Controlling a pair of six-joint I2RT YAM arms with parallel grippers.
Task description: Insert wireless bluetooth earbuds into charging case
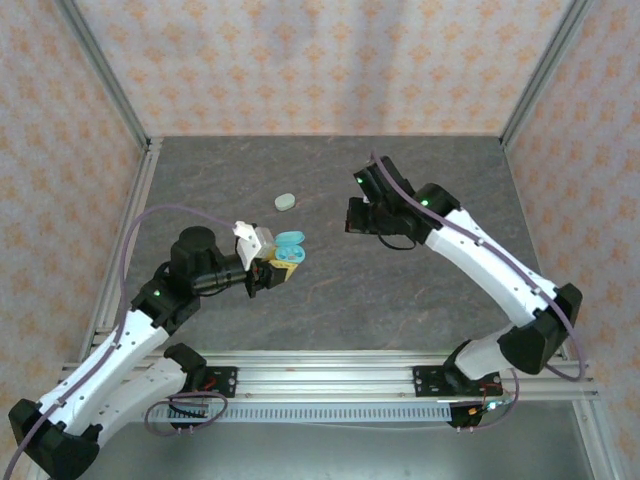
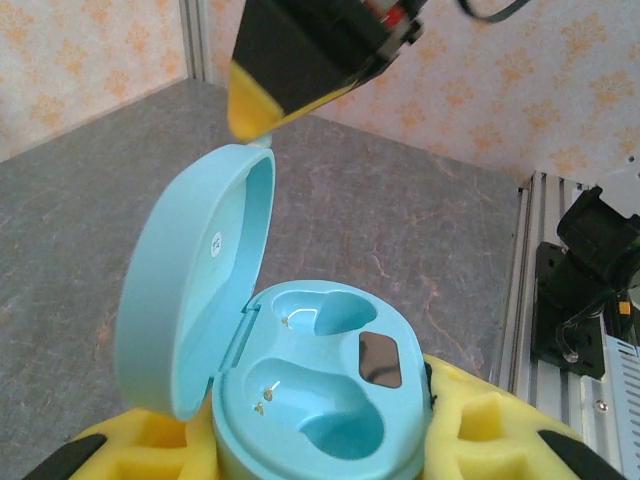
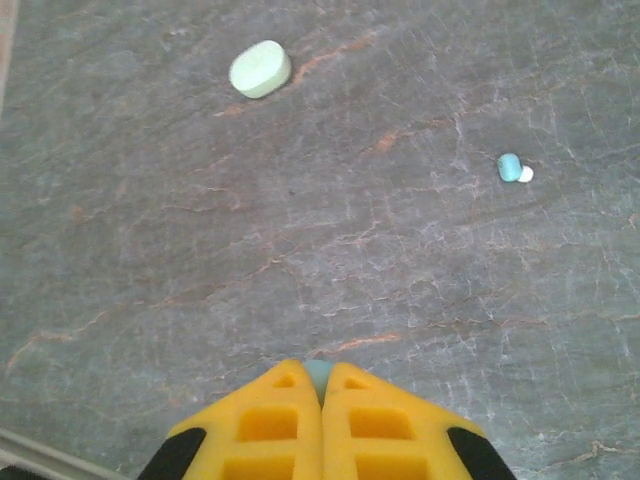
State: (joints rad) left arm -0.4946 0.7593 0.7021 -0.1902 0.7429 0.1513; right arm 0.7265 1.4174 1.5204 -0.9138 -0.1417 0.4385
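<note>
My left gripper (image 1: 282,262) is shut on a teal charging case (image 2: 320,400), held low between the yellow fingers (image 2: 480,425). Its lid (image 2: 195,290) stands open to the back, and both sockets are empty, with small gold contacts showing. From above, the open case (image 1: 288,245) sits left of centre. My right gripper (image 3: 320,385) is shut on a tiny pale bluish earbud (image 3: 318,373) that peeks out between the fingertips. It hangs above the table, right of the case (image 1: 352,218). A second earbud (image 3: 512,168) lies loose on the table.
A closed pale green oval case (image 1: 285,201) (image 3: 260,68) lies on the grey stone-patterned table behind the teal one. The right gripper's yellow fingertip (image 2: 250,105) hangs to the right of the open lid. Aluminium rails (image 1: 330,378) run along the near edge, and patterned walls enclose the table.
</note>
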